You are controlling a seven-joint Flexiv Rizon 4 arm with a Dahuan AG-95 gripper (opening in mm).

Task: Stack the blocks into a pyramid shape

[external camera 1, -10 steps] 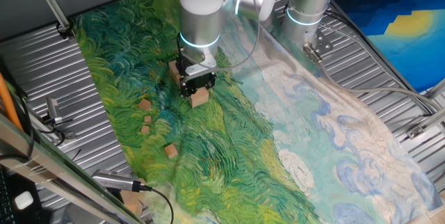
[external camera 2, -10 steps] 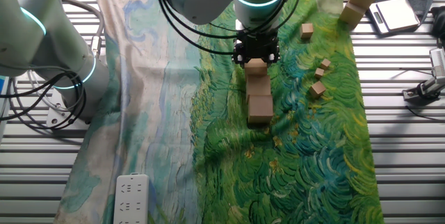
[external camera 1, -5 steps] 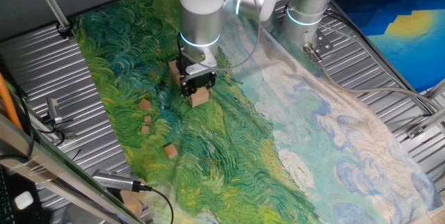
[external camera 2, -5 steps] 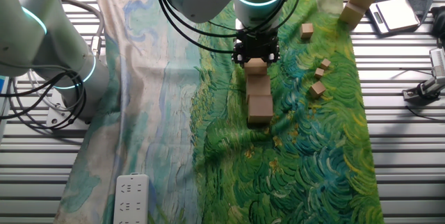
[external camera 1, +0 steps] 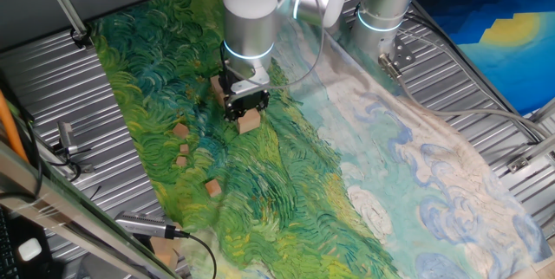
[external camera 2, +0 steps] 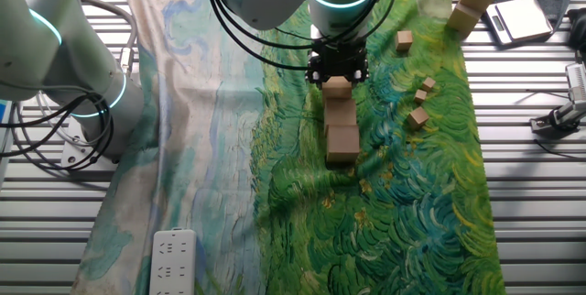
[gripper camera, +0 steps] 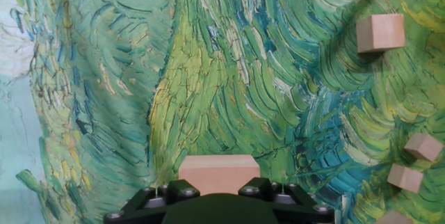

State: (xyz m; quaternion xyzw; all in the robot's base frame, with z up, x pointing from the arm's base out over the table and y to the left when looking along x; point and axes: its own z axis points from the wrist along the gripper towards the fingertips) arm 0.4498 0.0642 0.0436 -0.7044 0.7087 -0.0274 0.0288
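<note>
My gripper hangs over the green painted cloth, shut on a large tan block. The other fixed view shows the same gripper with the held block at the far end of a short line. Two more large blocks lie in that line, towards the camera. In the hand view the held block fills the space between the jaws, with only cloth ahead of it. Several small blocks lie scattered to one side on the cloth.
Two big blocks stand stacked off the cloth by a grey device. A white power strip lies at the cloth's near corner. The arm's base stands on the slatted metal table; cables and clamps line its edge.
</note>
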